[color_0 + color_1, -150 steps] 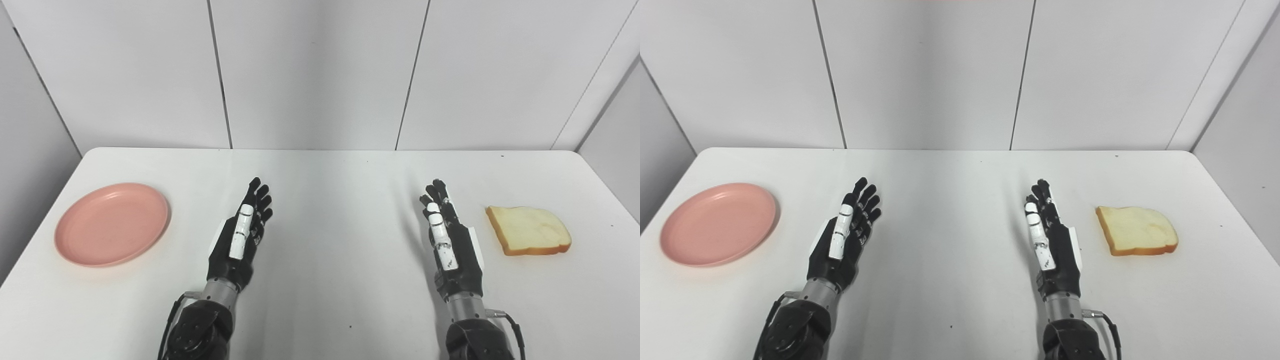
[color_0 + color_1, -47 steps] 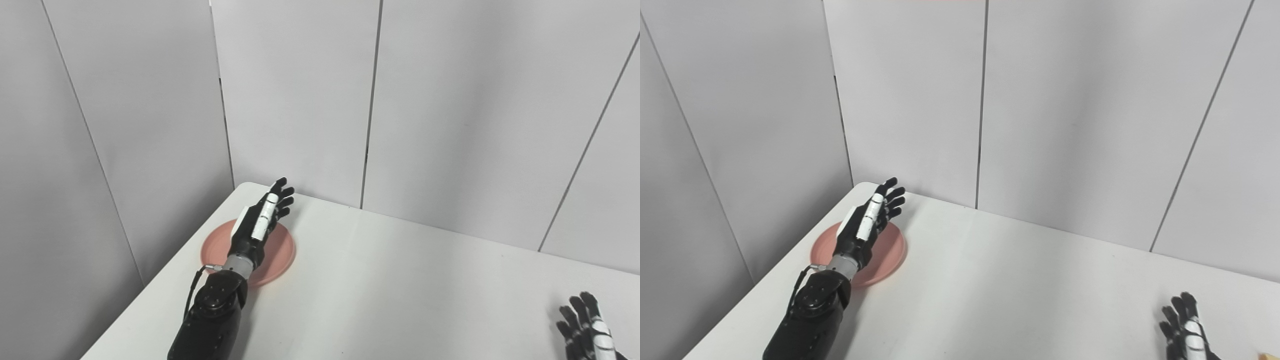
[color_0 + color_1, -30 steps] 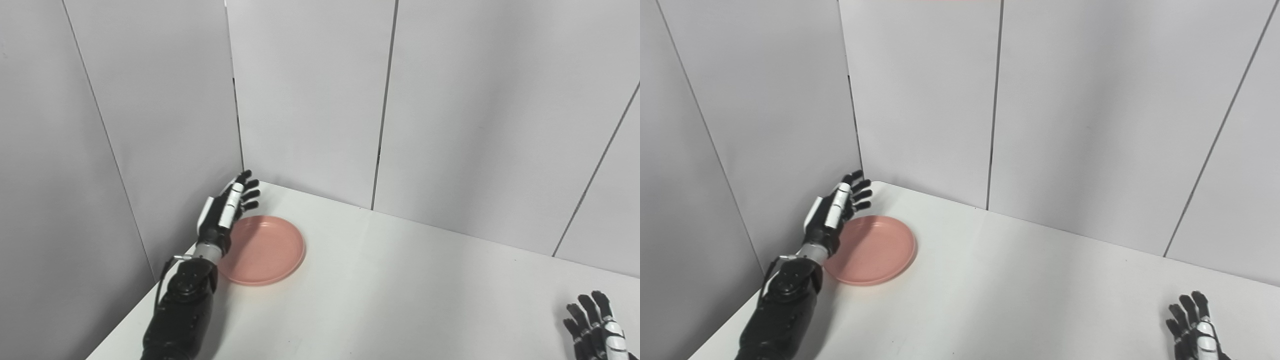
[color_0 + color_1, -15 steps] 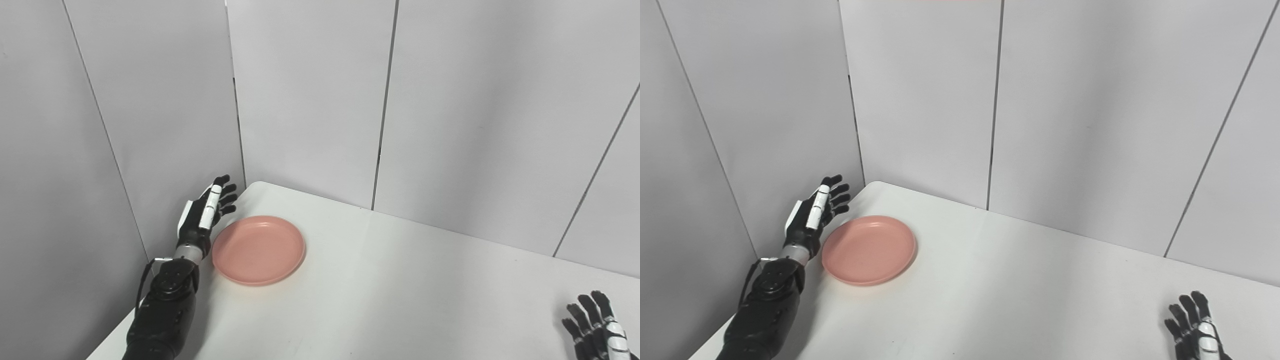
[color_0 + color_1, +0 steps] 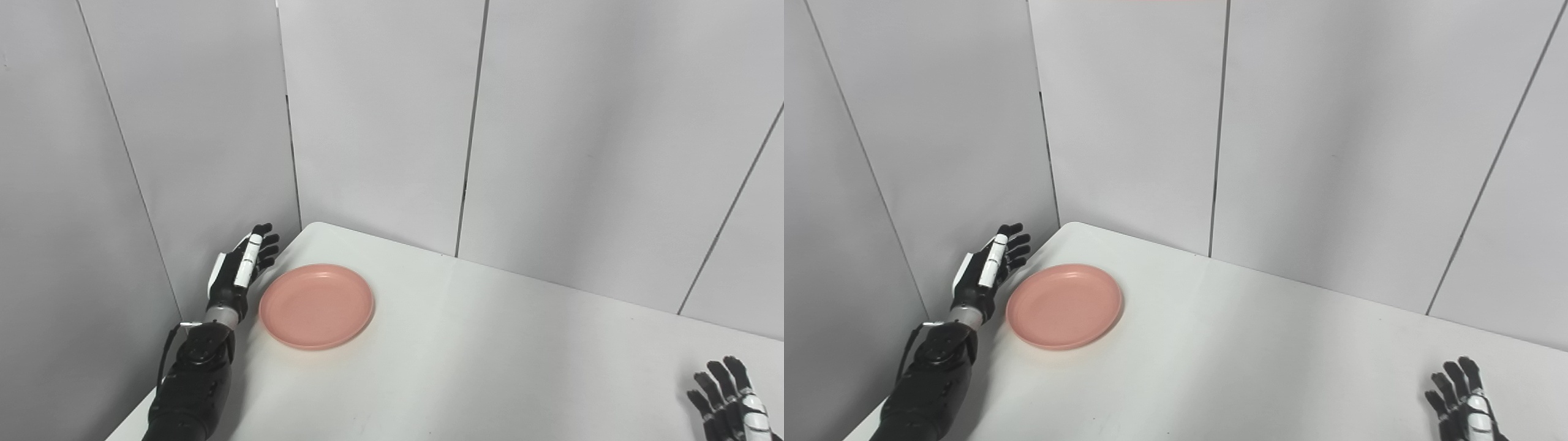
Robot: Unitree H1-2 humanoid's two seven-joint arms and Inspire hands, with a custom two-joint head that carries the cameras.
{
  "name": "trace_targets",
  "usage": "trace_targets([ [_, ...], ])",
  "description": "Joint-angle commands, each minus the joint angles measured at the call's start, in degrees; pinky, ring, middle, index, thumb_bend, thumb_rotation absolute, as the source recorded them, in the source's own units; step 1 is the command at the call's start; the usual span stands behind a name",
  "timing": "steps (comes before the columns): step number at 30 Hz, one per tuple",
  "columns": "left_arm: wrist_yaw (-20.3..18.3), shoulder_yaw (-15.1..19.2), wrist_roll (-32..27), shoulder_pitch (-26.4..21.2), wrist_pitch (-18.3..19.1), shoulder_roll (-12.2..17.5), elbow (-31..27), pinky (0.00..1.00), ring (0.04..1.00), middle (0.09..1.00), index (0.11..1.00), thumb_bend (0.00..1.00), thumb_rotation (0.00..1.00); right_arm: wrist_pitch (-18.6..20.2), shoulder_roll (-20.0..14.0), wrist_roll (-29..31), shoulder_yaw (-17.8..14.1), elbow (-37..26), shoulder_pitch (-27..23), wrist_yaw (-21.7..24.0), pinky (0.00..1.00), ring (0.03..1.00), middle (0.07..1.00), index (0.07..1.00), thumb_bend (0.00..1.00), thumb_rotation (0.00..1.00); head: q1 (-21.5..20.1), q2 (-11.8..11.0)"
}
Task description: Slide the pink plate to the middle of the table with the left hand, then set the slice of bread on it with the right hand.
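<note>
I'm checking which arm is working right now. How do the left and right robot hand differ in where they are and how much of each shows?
The left robot hand hovers beside the pink plate, at the table's left edge; the right robot hand sits far from the plate, at the bottom right. The left shows whole, the right is cut off. Both are open, holding nothing.

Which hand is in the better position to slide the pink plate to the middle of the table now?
The left hand. It is open beside the pink plate's outer edge, so it can push it inward. The right hand is open at the opposite side of the table, far from it.
</note>
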Motion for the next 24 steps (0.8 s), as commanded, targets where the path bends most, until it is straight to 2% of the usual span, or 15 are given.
trace_targets([
  [1, -0.4, 0.0, -0.2, -3.0, -2.9, 2.8, -0.7, 0.85, 0.842, 0.834, 0.827, 0.62, 0.95, -2.8, 0.2, 0.5, -0.1, -1.4, -0.5, 0.5, 0.94, 0.941, 0.953, 0.960, 0.48, 0.90, 0.1, 0.1],
  [7, -1.5, 0.0, -0.9, -2.6, -2.1, 2.1, -0.8, 0.87, 0.850, 0.843, 0.856, 0.62, 0.97, -2.5, 0.1, 0.4, -0.2, -1.5, -0.5, 0.3, 0.94, 0.940, 0.949, 0.958, 0.48, 0.90, 0.1, 0.3],
  [12, -2.9, -0.1, -1.8, -2.4, -2.3, 1.4, -0.6, 0.87, 0.849, 0.835, 0.843, 0.58, 0.97, -2.4, 0.0, 0.7, -0.3, -1.5, -0.5, 0.4, 0.94, 0.942, 0.950, 0.960, 0.48, 0.90, 0.0, 0.4],
  [18, -4.4, 0.0, -3.4, -1.9, -0.5, 0.5, -0.9, 0.86, 0.860, 0.848, 0.853, 0.61, 0.97, -1.9, 0.1, 0.5, -0.4, -1.8, -0.4, -0.1, 0.93, 0.936, 0.948, 0.960, 0.48, 0.88, 0.0, 0.6],
  [24, -6.1, -0.7, -3.7, -1.7, -1.2, 0.0, -0.4, 0.85, 0.866, 0.857, 0.851, 0.65, 0.98, -2.0, 0.1, 0.5, -0.3, -2.1, -0.3, -0.1, 0.92, 0.936, 0.947, 0.955, 0.46, 0.89, 0.0, 0.6],
])
